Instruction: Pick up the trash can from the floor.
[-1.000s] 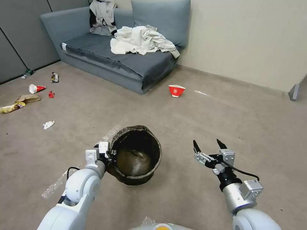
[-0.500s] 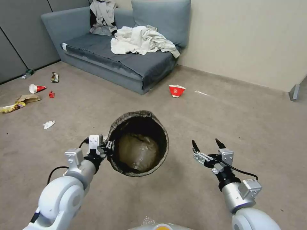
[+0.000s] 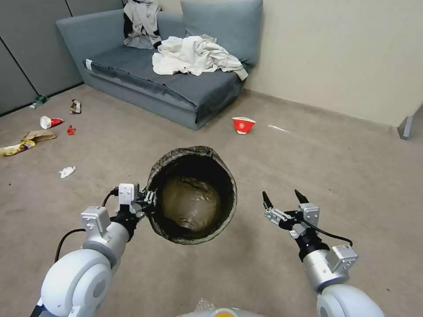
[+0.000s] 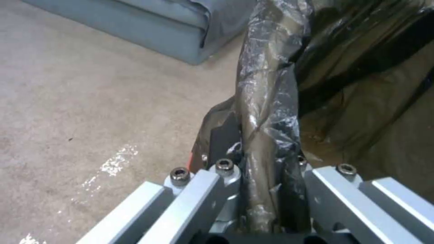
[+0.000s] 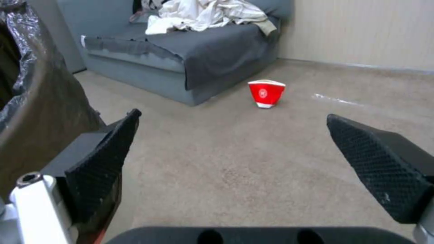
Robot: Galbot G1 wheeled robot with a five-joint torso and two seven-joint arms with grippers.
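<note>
Head view: the left tool (image 3: 147,203) is clamped on the bagged rim of the bin (image 3: 192,195), held tilted above the floor (image 3: 264,273), its mouth facing the camera. Beside it the right tool (image 3: 283,199) hovers with fingers apart, holding nothing. Beyond lie a red cup (image 3: 243,125), a sofa (image 3: 158,83) piled with clothes (image 3: 194,55), and litter (image 3: 37,132) at far left.

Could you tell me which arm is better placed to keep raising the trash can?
Left: the left gripper is shut on the trash can rim. The right gripper hangs open beside it.
</note>
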